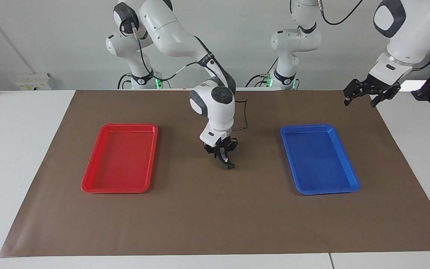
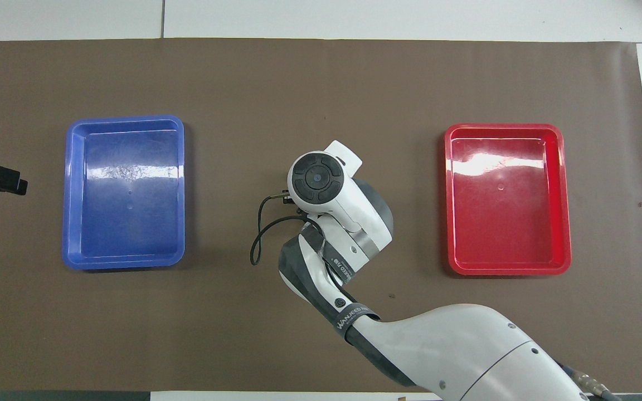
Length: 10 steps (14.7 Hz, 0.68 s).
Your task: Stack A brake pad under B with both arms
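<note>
Right gripper [image 1: 224,161] low over the mat [image 1: 215,216] between the red tray [image 1: 88,183] and blue tray [image 1: 349,185], pinching a dark brake piece [image 1: 228,166]. Left gripper [image 1: 364,96] spread, raised over the mat's edge, waiting.
</note>
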Available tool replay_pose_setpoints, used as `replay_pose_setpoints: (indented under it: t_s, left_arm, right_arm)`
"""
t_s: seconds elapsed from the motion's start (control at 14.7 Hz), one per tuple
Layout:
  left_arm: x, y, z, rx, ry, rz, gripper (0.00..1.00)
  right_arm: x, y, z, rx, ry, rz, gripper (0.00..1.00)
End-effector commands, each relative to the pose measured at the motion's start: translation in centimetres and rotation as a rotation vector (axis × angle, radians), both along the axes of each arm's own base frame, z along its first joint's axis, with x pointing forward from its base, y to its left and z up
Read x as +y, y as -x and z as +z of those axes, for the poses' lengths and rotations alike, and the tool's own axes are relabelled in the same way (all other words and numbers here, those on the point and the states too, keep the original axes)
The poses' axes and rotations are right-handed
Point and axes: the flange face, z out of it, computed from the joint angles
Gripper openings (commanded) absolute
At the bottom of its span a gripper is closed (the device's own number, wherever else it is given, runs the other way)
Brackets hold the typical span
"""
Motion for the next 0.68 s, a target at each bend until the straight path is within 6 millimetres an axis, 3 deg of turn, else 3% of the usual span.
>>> replay_pose_setpoints:
  t_s: [0.0,0.48,0.61]
  left_arm:
    - [-0.06,0.11,0.02,0.012,0.002,-0.011,0.99]
    - [0.02,0.05,0.07,0.006,0.001,-0.008,0.99]
    - [0.02,0.05,0.07,0.006,0.001,-0.008,0.99]
  right_arm:
    - [-0.19,0.20,0.47,-0.025,-0.005,-0.021,0.00]
    - [-0.23,0.53,-0.11,-0.038,-0.017,-0.033,0.01]
    - [-0.33,0.70,-0.49,-0.042,-0.023,-0.033,0.15]
